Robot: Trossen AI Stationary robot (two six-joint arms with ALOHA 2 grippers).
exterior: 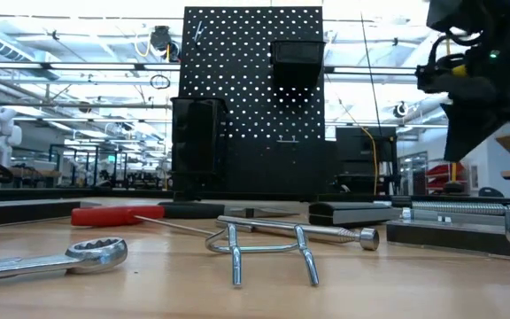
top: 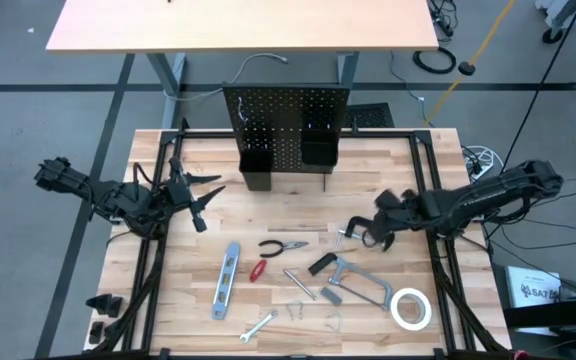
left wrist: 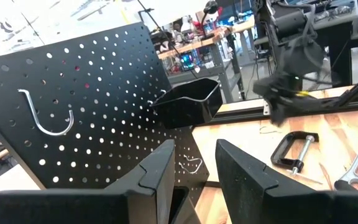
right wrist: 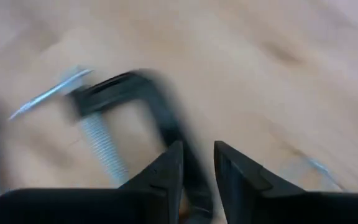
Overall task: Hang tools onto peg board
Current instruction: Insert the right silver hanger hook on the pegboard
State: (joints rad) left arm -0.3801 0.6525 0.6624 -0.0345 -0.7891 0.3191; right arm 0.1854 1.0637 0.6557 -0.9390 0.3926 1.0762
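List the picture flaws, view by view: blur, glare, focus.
Right wrist view: motion-smeared, C-clamp and table streaked. Low view: near wrench soft, bright ceiling lights behind the peg board. Left wrist view: other arm blurred, top corner blown out. High view: evenly lit, sharp except for the blurred right gripper.

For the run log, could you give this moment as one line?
right gripper: over C-clamp, slightly parted | left gripper: open, facing peg board

From my R wrist cam: black C-clamp [right wrist: 143, 99] lying on the tan tabletop [right wrist: 272, 74], screw end w/ silver bar off to one side. My right gripper [right wrist: 197, 163] sits over the clamp's frame, fingers slightly apart, frame running between them.
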